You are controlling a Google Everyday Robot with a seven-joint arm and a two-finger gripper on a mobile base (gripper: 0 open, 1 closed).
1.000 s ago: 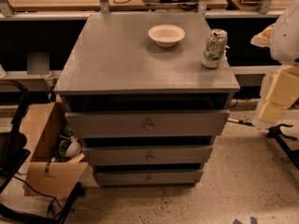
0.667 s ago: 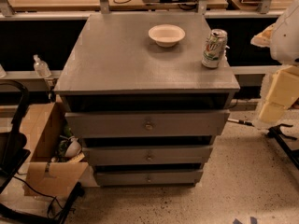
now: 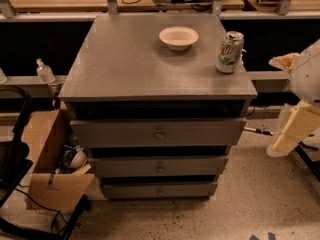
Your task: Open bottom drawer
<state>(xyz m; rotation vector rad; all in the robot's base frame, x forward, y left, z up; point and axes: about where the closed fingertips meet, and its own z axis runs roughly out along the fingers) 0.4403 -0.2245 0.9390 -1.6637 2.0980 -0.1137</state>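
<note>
The bottom drawer (image 3: 130, 190) is the lowest of three grey drawer fronts on the cabinet (image 3: 125, 64), shut, with a small round knob (image 3: 160, 190) at its centre. The middle drawer (image 3: 125, 166) and the wider top drawer (image 3: 115, 133) sit above it, also shut. My gripper is partly in view. Its cream and white parts show at the right edge, to the right of the cabinet and apart from it.
A white bowl (image 3: 178, 37) and a soda can (image 3: 230, 52) stand on the cabinet top. An open cardboard box (image 3: 50, 159) with clutter sits left of the drawers, beside a black frame (image 3: 12, 154). A small clear bottle (image 3: 45, 71) stands on the left ledge. Speckled floor lies in front.
A small clear bottle has come into sight on the left ledge. The cabinet and drawers have not moved; my gripper has come down a little.
</note>
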